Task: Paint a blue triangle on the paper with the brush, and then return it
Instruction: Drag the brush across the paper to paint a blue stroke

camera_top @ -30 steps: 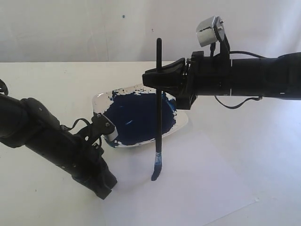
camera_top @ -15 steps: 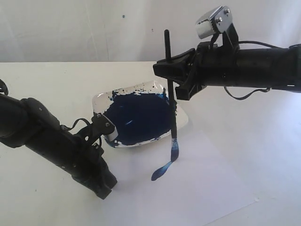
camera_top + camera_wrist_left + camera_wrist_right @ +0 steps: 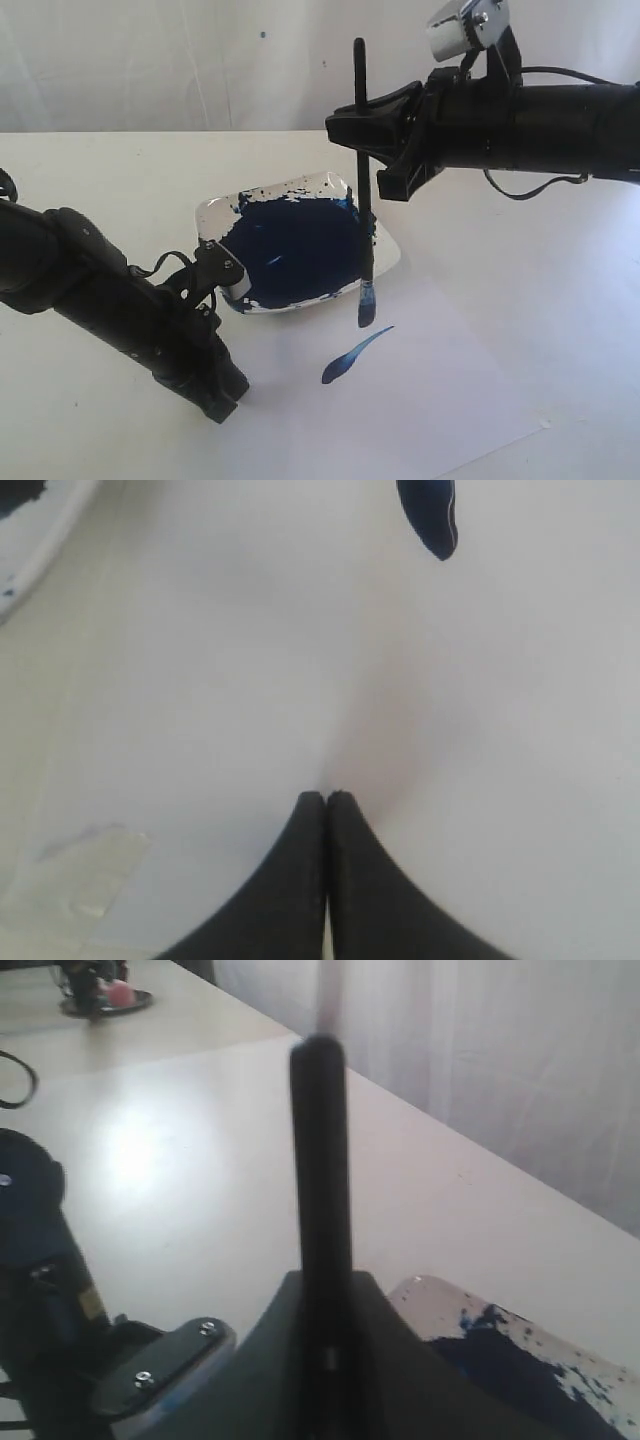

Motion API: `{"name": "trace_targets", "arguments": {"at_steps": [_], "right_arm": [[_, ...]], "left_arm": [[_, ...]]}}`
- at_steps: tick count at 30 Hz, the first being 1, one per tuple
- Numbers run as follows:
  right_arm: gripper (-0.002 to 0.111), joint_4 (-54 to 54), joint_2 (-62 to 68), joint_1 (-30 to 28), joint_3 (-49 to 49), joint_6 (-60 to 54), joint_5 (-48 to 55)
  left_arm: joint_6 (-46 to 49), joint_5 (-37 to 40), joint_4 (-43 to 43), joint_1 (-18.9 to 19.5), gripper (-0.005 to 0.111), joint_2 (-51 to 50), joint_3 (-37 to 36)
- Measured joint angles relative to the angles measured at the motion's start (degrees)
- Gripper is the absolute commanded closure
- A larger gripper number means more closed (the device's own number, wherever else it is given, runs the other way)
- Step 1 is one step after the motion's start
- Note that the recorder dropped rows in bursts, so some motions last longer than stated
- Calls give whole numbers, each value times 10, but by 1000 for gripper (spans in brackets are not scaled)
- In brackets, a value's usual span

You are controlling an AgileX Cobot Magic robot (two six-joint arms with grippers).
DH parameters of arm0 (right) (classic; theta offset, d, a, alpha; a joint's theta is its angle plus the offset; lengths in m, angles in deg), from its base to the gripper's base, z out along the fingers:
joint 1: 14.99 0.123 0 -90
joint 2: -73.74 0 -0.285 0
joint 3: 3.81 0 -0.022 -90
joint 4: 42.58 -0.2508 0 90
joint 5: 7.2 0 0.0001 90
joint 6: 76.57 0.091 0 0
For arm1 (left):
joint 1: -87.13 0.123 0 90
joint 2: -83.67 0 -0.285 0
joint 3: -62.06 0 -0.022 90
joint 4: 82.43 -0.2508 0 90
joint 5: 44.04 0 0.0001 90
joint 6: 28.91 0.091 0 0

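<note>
Now, at lower left of the exterior view, the left fingers [image 3: 300,880] are pressed together and empty, tips down on the surface by the paper [image 3: 430,400]. Right of them lies one short blue stroke [image 3: 355,355], a first mark only. The brush [image 3: 364,200] that was dragging it half a second ago has lifted, its wet tip hanging just above the stroke's upper end. At upper right, the right fingers [image 3: 385,120] pinch its handle high up, shaft upright, so the next side probably needs a fresh touchdown.
</note>
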Motion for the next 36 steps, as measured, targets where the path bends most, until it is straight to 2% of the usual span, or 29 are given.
{"name": "trace_targets", "arguments": {"at_steps": [10, 17, 36], "right_arm": [[108, 0, 15, 0, 19, 2, 95], [108, 0, 50, 7, 19, -18, 99], [108, -5, 26, 7, 19, -19, -60]], "left_arm": [[0, 0, 0, 0, 107, 0, 0], [0, 0, 0, 0, 107, 0, 0], [0, 0, 0, 0, 107, 0, 0]]}}
